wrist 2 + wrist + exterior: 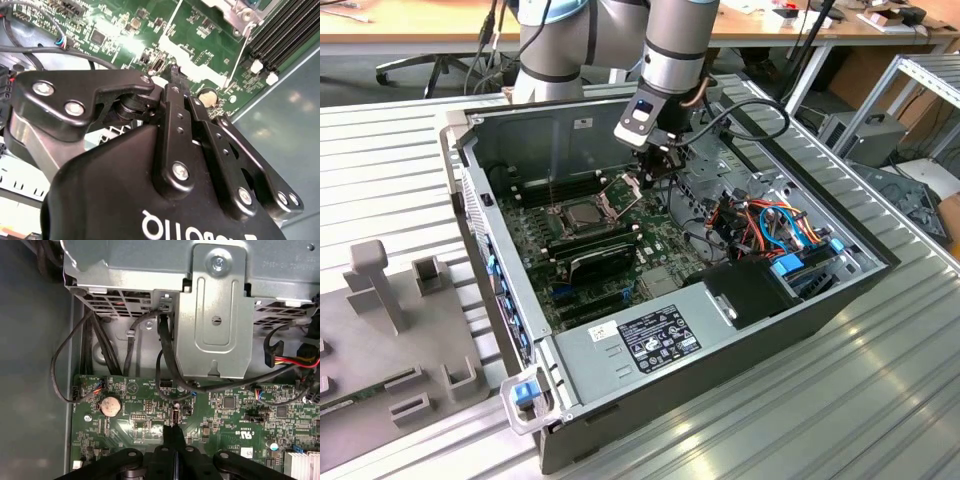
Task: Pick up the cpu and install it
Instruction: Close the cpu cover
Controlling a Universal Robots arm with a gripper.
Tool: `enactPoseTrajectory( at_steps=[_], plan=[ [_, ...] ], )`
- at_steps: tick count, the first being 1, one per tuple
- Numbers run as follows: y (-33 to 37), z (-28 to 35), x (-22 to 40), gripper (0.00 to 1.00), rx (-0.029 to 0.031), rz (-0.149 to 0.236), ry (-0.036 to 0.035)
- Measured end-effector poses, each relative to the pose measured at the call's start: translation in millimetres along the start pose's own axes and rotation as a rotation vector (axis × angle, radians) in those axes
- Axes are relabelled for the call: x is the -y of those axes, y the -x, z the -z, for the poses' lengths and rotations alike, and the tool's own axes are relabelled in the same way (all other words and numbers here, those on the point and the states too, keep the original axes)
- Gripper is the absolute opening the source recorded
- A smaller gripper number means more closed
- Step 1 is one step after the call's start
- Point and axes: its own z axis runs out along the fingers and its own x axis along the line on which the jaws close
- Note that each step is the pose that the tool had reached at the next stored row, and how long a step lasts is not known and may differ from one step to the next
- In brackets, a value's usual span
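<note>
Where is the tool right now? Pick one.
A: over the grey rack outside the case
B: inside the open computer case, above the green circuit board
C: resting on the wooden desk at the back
B: in the exterior view the tool hangs inside the open computer case, just above the green circuit board, well away from the rack and the desk.
</note>
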Motion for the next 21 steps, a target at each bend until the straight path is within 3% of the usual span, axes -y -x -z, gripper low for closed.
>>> enactPoseTrajectory(
  at_steps=[7,12,19,20,21],
  plan=[
    [-0.2,0.0,1.7,0.11,0.0,0.0,0.0001],
    [-0.7,0.4,14.8,0.11,0.0003,0.0,0.0055],
    [-3.2,1.7,68.6,0.11,0.0018,-0.002,0.0393],
    [-3.5,1.8,75.2,0.11,0.002,-0.002,0.0439],
    [-3.6,1.8,77.4,0.11,0.002,-0.003,0.0452]
  ],
)
